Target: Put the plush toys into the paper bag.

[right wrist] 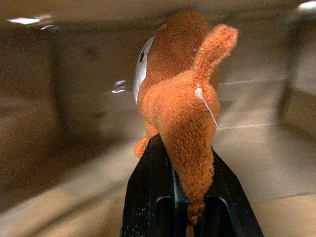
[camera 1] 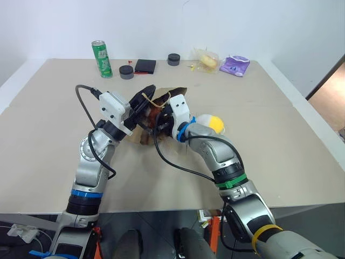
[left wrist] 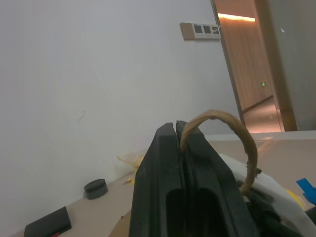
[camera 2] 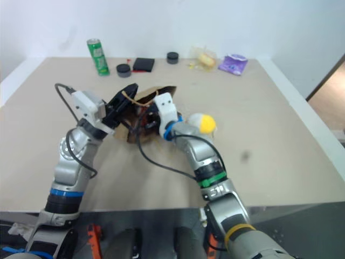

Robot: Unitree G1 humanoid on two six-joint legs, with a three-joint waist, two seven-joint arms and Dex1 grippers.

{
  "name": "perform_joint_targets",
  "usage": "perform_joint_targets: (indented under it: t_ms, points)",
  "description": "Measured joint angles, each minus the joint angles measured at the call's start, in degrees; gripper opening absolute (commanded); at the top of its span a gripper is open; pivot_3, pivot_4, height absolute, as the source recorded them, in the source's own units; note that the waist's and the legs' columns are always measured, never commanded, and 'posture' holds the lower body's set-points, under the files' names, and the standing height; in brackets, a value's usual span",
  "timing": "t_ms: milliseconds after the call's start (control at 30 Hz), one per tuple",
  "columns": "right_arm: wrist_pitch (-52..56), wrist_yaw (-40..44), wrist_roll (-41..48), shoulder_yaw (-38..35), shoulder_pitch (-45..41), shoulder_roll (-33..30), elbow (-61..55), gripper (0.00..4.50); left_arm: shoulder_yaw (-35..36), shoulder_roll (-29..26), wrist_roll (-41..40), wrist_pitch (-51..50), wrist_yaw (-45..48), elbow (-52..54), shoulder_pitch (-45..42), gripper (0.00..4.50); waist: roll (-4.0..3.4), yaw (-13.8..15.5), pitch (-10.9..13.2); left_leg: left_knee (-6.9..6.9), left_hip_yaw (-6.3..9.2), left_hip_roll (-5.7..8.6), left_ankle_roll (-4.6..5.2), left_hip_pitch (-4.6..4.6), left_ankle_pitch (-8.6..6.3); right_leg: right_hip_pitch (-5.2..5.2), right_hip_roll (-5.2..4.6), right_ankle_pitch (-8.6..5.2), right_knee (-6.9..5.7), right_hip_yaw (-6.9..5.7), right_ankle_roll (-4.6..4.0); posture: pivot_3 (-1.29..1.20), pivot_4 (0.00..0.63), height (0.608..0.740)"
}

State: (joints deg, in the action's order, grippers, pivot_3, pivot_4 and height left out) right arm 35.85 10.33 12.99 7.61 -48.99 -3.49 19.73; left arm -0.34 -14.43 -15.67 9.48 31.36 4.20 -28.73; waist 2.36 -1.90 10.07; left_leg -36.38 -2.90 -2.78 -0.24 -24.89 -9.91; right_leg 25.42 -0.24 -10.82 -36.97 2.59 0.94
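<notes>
— What is the room like?
— A plain white wall behind a broad beige surface with a white edge.
— Anything else?
— A wall switch panel, a wood-panelled doorway lit warmly, and dark floor below.

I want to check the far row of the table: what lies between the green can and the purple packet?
In the left eye view: a black puck, a black wallet, a second black puck and a clear packet.

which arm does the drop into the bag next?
Right. Its gripper already holds the brown monkey inside the paper bag; the left gripper is pinching a bag handle.
</notes>
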Motion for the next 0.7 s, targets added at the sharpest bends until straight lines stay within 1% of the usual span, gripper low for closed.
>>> perform_joint_targets:
  t_ms: [133,167,200,233,267,300,333,367,400,433,467,500,600,700]
  points:
    - [-1.1,-0.9,-1.2,-1.5,-0.2,0.2,2.0,0.07,0.0,0.0,0.0,0.0,0.1,0.4,0.4,0.0,0.0,-0.2,0.0,0.0,0.01,-0.01,0.0,0.0,0.0,0.0,0.02,0.0,0.0,0.0,0.0,0.0,0.15,0.74]
    - [-1.2,-0.5,-1.5,-1.5,-0.2,0.2,2.0,0.89,-0.1,0.0,0.0,0.0,0.1,0.4,0.4,0.0,0.0,-0.2,0.0,0.0,0.0,-0.01,0.0,0.0,0.0,0.01,0.02,0.0,0.0,0.0,0.0,0.0,0.15,0.74]
    - [-1.3,-0.2,-1.5,-1.5,-0.2,0.3,2.0,1.05,-0.1,0.0,0.0,0.0,0.1,0.4,0.4,0.0,0.0,-0.3,0.0,0.01,0.01,-0.01,0.01,0.0,0.0,0.01,0.02,0.02,0.0,0.0,0.04,0.0,0.15,0.74]
    - [-1.3,1.2,-1.5,-1.5,-0.2,0.3,1.4,1.55,-0.1,0.0,0.0,0.0,0.1,0.4,0.4,0.0,-0.01,-0.4,0.0,0.01,0.01,-0.02,0.01,0.0,0.0,0.01,0.02,0.04,0.0,0.0,0.07,0.0,0.15,0.74]
    - [-1.4,1.5,-1.5,-1.5,-0.2,0.3,1.1,1.88,-0.1,0.0,0.0,0.0,0.1,0.4,0.4,0.0,-0.01,-0.4,0.0,0.01,0.01,-0.02,0.01,0.0,0.0,0.01,0.03,0.04,0.0,0.0,0.07,0.0,0.15,0.74]
    - [-1.4,1.8,-1.4,-1.5,-0.2,0.3,0.9,1.97,-0.1,0.1,0.0,0.0,0.1,0.4,0.4,0.0,-0.01,-0.5,0.0,0.01,0.01,-0.02,0.01,0.0,0.0,0.01,0.03,0.05,0.0,0.0,0.07,0.0,0.15,0.74]
    - [-1.3,3.8,-0.9,-1.2,0.6,-0.1,-2.4,2.29,-0.1,0.1,0.1,0.0,0.1,0.4,0.3,0.0,-0.01,-0.5,0.0,0.01,0.02,-0.02,0.01,-0.02,0.0,0.02,0.02,0.05,0.0,-0.01,0.08,0.0,0.15,0.74]
    - [-1.1,4.8,-0.5,-1.2,1.2,-0.3,-4.7,2.85,0.0,0.0,0.0,-0.1,0.1,0.3,0.3,0.0,-0.02,-0.5,0.0,0.01,0.04,-0.01,0.01,-0.05,-0.01,0.03,0.02,0.05,0.0,-0.02,0.11,0.0,0.15,0.74]
    - [-0.8,5.4,-0.2,-1.2,1.5,-0.5,-6.3,3.07,0.0,0.0,0.0,-0.1,0.1,0.2,0.2,0.0,-0.02,-0.5,0.0,0.01,0.03,-0.01,0.01,-0.06,-0.01,0.04,0.02,0.05,0.0,-0.02,0.12,0.0,0.15,0.74]
    - [0.9,7.6,1.0,-1.1,1.9,-2.1,-12.1,3.58,0.1,0.1,0.0,-0.5,0.1,0.0,-0.3,0.0,-0.02,-0.5,0.0,0.01,0.04,0.0,0.01,-0.08,-0.01,0.05,0.0,0.05,0.0,-0.02,0.14,0.0,0.15,0.74]
    - [1.9,8.6,1.5,-1.2,2.0,-3.1,-15.2,4.15,0.3,0.0,0.0,-0.7,0.0,-0.2,-0.7,0.0,-0.02,-0.5,0.0,0.01,0.03,0.01,0.01,-0.07,-0.01,0.04,-0.01,0.05,0.0,-0.03,0.14,0.0,0.15,0.74]
    - [2.3,8.8,1.6,-1.3,2.0,-3.4,-16.2,4.41,0.4,0.0,0.0,-0.7,0.0,-0.3,-0.8,0.0,-0.02,-0.5,0.0,0.01,0.03,0.01,0.01,-0.07,-0.01,0.04,-0.01,0.05,0.0,-0.03,0.14,0.0,0.15,0.74]
    - [4.5,9.8,2.3,-1.5,2.9,-5.0,-19.2,4.47,0.8,0.0,-0.1,-0.8,-0.1,-1.3,-1.4,0.0,-0.01,-0.5,0.0,0.01,0.02,0.0,0.01,-0.03,-0.01,0.03,-0.01,-0.04,0.0,-0.03,-0.02,0.0,0.15,0.74]
    - [5.9,10.8,2.3,-1.4,4.0,-6.0,-19.4,4.47,0.8,0.2,-0.2,-0.8,-0.2,-1.8,-1.6,0.0,-0.02,-0.5,0.0,0.01,0.02,-0.01,0.01,-0.02,-0.01,0.04,0.0,-0.05,0.0,-0.02,-0.06,0.0,0.15,0.74]
